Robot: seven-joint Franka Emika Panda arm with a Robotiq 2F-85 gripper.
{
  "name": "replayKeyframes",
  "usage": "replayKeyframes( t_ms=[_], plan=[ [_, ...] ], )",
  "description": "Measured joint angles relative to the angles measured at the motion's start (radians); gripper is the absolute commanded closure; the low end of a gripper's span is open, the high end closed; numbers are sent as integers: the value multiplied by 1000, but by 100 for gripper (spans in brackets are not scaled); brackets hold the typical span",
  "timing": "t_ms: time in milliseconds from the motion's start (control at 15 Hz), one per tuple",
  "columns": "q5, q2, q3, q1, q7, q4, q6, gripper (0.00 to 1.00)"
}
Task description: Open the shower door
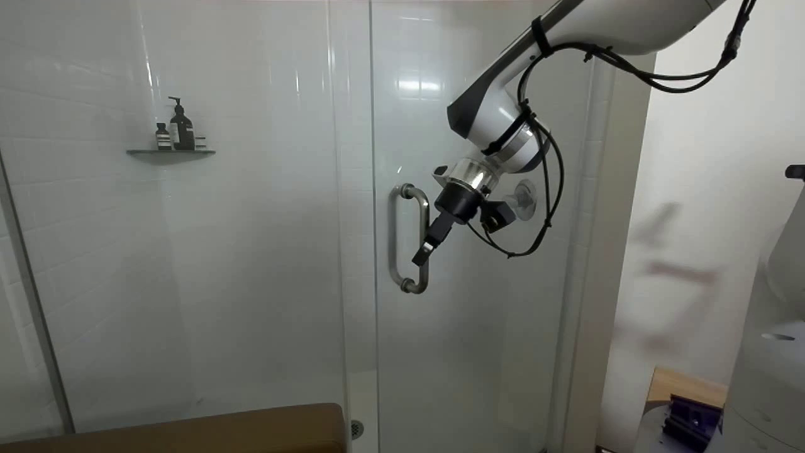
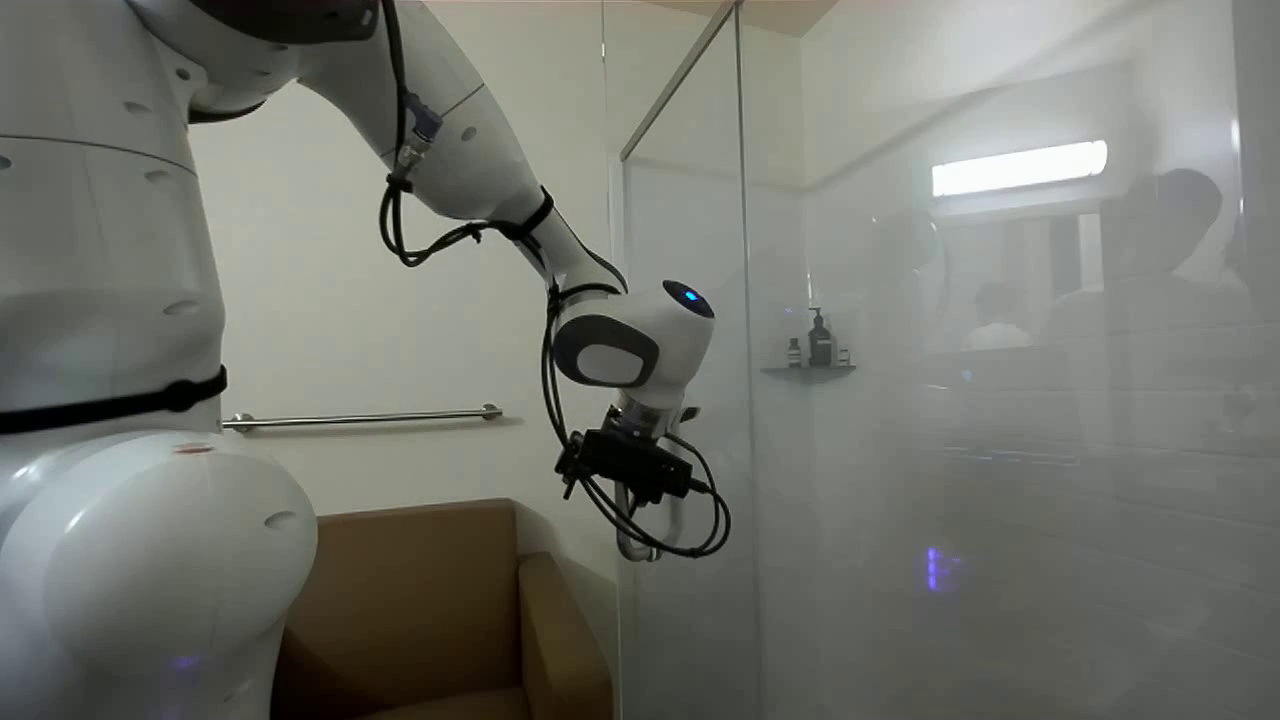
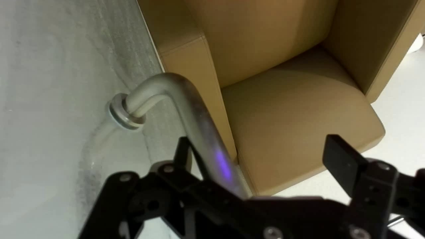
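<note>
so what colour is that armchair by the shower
Tan brown; the armchair shows best in the wrist view.

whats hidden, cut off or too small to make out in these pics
Door handle, wrist view: one end hidden by the gripper; whether they touch can't be told.
Same handle, in an exterior view: partly behind the wrist camera.
Pump bottle, in an exterior view: any writing too small to read.
Sofa, in both exterior views: lower part cut off by the bottom edge.
White thing, wrist view: cut off by the right edge.
</note>
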Motion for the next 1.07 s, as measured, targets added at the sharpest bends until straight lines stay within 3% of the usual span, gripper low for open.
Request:
replayKeyframes(
  t_ms=[533, 1067],
  plan=[
    [-58, -93, -18, 13, 37, -88, -14, 0],
    [-268, 16, -44, 10, 355, -62, 10, 0]
  ],
)
